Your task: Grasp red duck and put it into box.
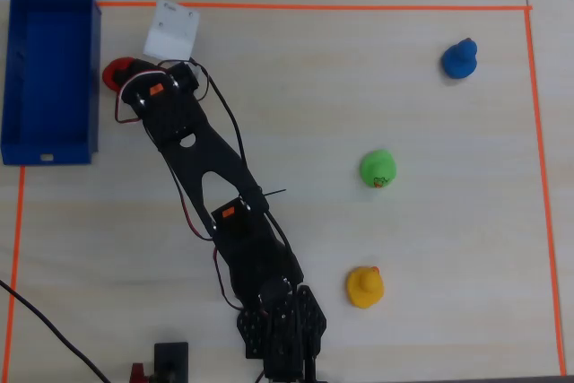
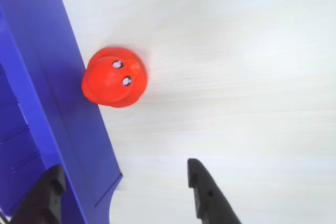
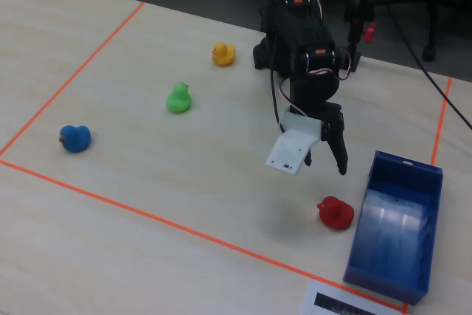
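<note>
overhead view: red duck (image 1: 114, 73) half covered by the arm (image 1: 193, 145), only its left part shows; gripper fingertips hidden under the arm there. wrist view: box (image 2: 58, 103) cut off by left and bottom edges, only one wall and part of the inside seen; both gripper fingers (image 2: 207, 192) cut at the bottom edge. fixed view: red duck (image 3: 335, 212) face too small to tell.
</note>
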